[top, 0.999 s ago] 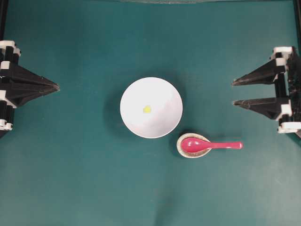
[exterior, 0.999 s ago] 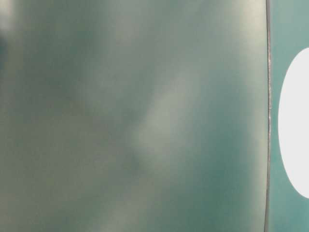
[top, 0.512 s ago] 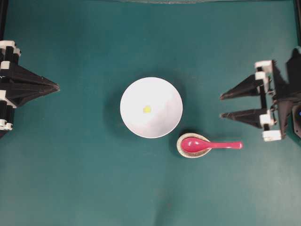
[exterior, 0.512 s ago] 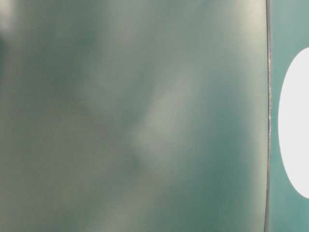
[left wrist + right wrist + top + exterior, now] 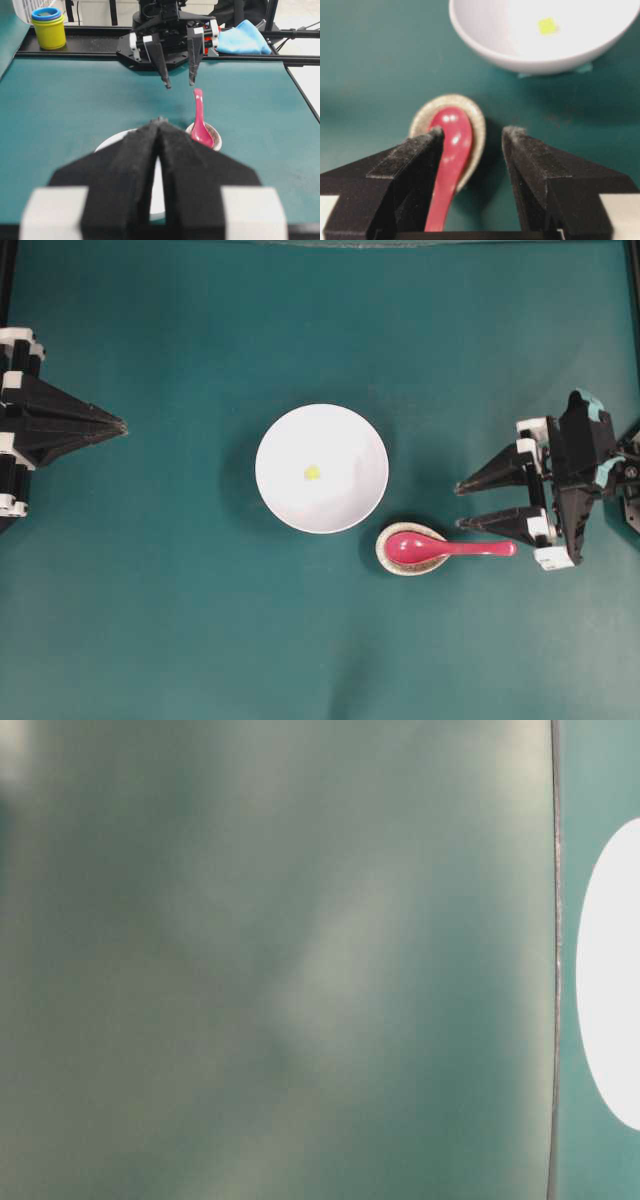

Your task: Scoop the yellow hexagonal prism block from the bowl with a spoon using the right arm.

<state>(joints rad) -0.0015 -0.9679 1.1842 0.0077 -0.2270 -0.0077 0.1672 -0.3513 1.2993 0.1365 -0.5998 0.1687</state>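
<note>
Filling almost the whole table-level view, a blurred grey-green surface hides the scene, leaving only a cut-off white oval at the right edge. Seen from overhead, the left gripper [image 5: 120, 425] sits at the table's [image 5: 180, 620] left border, its body cropped by the frame and its two black fingers pressed together into one point, holding nothing. At the centre stands the bowl [image 5: 321, 469], with the yellow hexagonal prism block [image 5: 312, 472] lying on its floor as a small, soft-edged speck. Just right and below, beside the bowl, the spoon [image 5: 440, 547] rests with its scoop in a speckled spoon rest [image 5: 385, 542], handle pointing right. The right gripper [image 5: 462, 506] hovers with jaws spread wide and empty, its lower finger just above the handle's end; whether they touch cannot be told. In the right wrist view the handle runs partly behind one finger [image 5: 415, 160].
</note>
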